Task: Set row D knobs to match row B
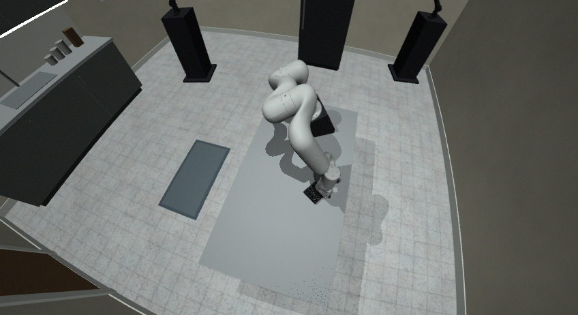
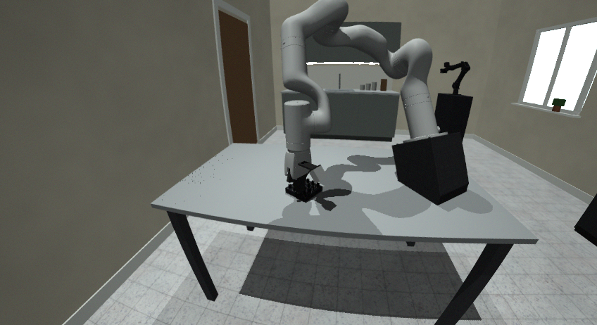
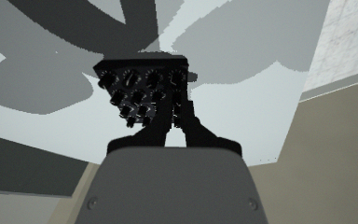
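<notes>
With its jaws clamped on one small knob [image 3: 176,108] of the knob box [image 3: 144,61] directly beneath, the gripper [image 3: 176,119] risks overshooting the mark, or its fingers nudging the knob just beside them.

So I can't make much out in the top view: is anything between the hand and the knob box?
Nothing visible: the hand is already down among the knobs of the knob box, its fingers closed around one.

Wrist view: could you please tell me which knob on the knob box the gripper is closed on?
The knob in the right-hand column of the knob box: only it sits between the fingers of the gripper.
</notes>
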`<state>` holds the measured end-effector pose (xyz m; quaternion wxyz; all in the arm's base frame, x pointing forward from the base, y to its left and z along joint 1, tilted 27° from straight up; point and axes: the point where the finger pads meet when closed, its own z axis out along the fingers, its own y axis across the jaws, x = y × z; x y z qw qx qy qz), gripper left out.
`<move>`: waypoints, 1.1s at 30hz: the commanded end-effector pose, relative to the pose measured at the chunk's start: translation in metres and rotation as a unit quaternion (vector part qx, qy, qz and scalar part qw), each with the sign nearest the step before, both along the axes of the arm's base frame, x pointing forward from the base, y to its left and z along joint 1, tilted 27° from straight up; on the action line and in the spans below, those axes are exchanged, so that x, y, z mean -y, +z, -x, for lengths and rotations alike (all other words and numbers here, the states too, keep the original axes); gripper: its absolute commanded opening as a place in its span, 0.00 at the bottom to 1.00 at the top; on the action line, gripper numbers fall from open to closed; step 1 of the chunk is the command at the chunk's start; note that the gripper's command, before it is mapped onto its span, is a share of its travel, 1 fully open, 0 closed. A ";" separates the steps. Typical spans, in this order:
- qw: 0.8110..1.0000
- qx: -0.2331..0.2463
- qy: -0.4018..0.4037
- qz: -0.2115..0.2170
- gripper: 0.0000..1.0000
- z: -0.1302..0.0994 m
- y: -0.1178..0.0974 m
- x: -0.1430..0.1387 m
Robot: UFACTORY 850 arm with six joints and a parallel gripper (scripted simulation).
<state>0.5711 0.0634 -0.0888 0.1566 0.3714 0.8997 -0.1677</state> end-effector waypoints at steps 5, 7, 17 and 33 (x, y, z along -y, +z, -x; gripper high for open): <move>1.000 0.000 0.001 0.000 0.08 -0.001 0.001 -0.001; 1.000 0.000 0.001 0.000 0.08 -0.001 0.001 -0.001; 1.000 0.000 0.001 0.000 0.19 -0.001 0.001 -0.001; 1.000 0.000 0.001 0.000 0.19 -0.001 0.001 -0.001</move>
